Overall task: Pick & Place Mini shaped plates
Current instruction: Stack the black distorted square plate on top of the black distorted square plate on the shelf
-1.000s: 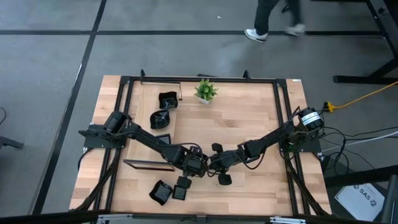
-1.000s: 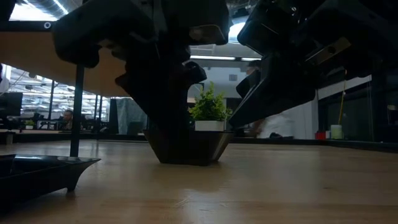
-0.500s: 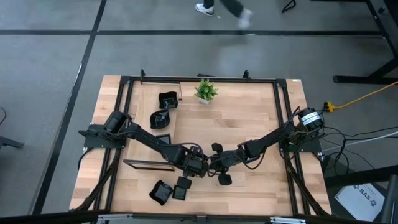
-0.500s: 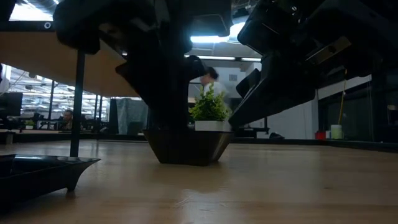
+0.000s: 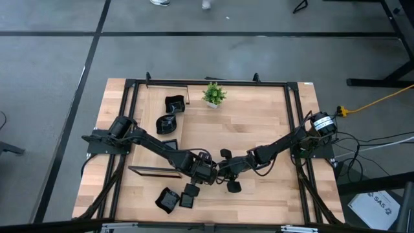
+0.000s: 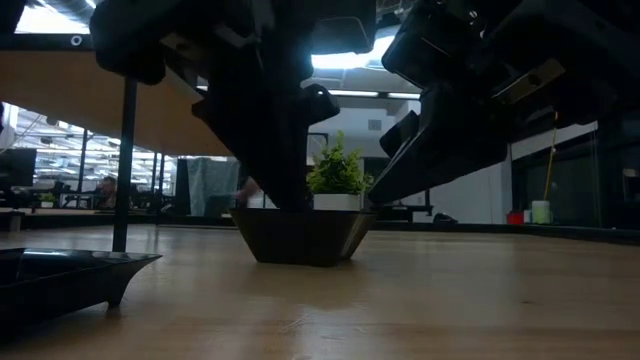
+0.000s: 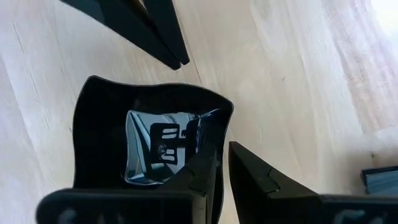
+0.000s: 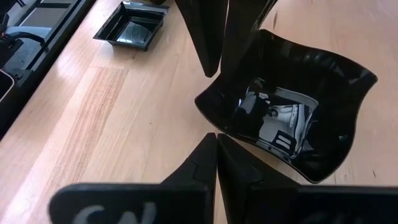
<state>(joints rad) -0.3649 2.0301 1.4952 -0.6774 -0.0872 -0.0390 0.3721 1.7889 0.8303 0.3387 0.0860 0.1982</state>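
Mid-tabletop, front of centre: the left gripper has one finger inside the wavy-rimmed dish and the other outside it, pinching the dish's near wall. The low view shows the dish sitting flat on the tabletop, not yet raised. The right gripper hovers just beside an adjacent edge of the same dish with its fingers pressed together, holding nothing.

From my console I read this dish as light, thin and stiff, most likely moulded plastic. It is glossy enough that the camera rig is mirrored in its floor. That gloss worries me: a one-sided pinch on a slick, sloping wall could let the dish swing or slip once it leaves the wood. I would want the grip deep on the wall where the rim dips, rather than on a raised corner, and a slow, level lift.

More dishes of the set lie well apart from this one. A square plate sits further off, two rest near the potted plant, and a pair lies at the front edge.
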